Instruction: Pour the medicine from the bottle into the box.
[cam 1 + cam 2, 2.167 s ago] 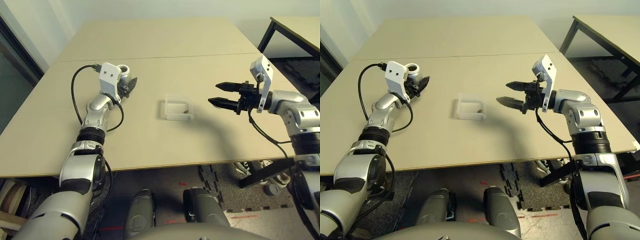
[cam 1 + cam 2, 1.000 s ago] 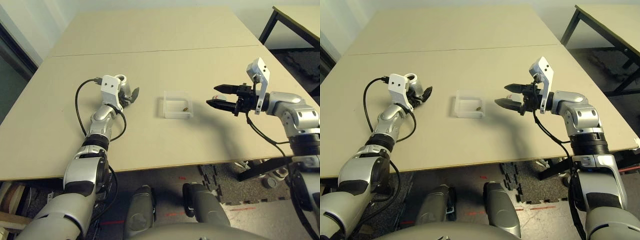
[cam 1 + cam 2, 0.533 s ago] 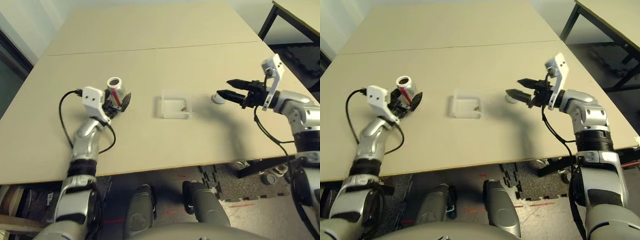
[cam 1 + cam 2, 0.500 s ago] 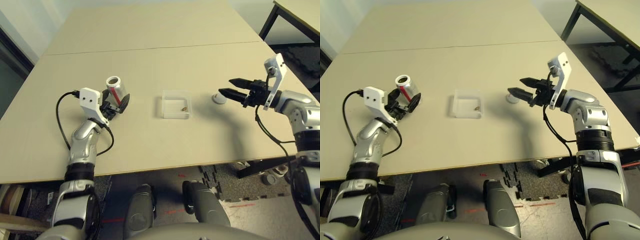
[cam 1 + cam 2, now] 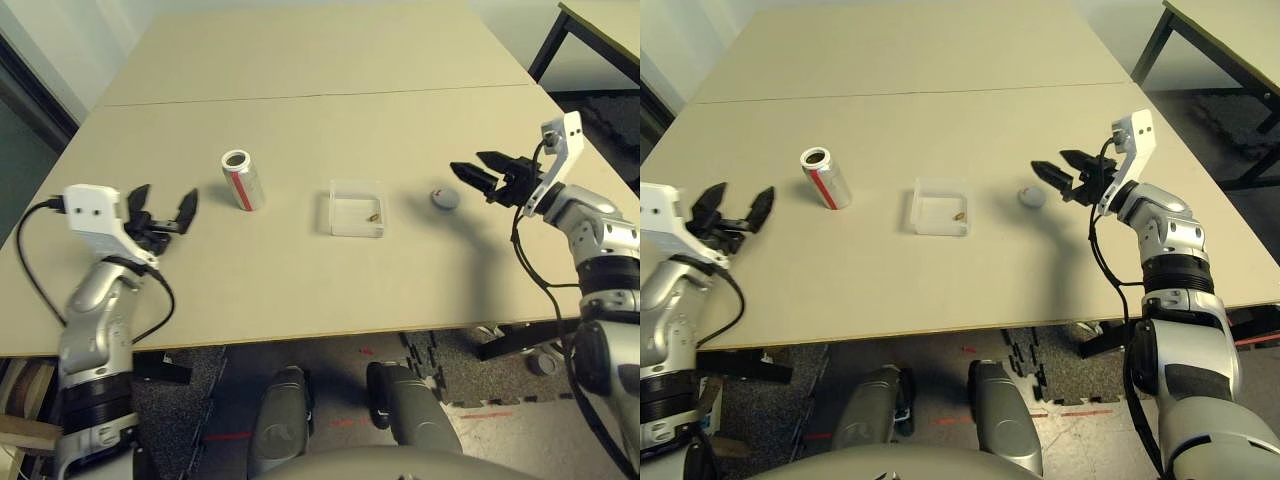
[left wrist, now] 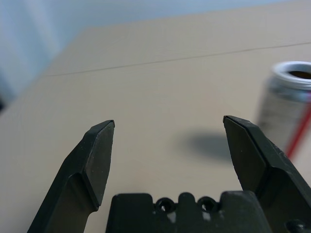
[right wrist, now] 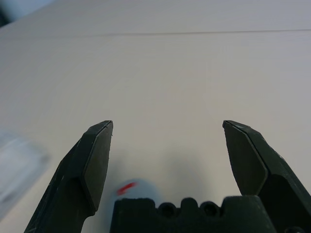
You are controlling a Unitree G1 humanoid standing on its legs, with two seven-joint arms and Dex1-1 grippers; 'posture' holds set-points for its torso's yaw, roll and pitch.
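The small silver-grey cylindrical bottle stands upright on the pale beige surface, mouth open, with a red stripe and white band on its side; no lettering on the label is legible. The shallow square clear plastic box lies well apart from the bottle, toward the robot's right, and holds the tiny brownish-gold pill of medicine near its right wall. A round grey cap lies on the surface to the right of the box; the right wrist view shows a red mark on it. The surface consists of two panels joined along a thin seam; a second table with black legs stands beyond its right corner, over dark flooring. The left tool is open and empty, near the left edge of the surface, well clear of the bottle. The right tool is open and empty, just beside the cap without touching it.
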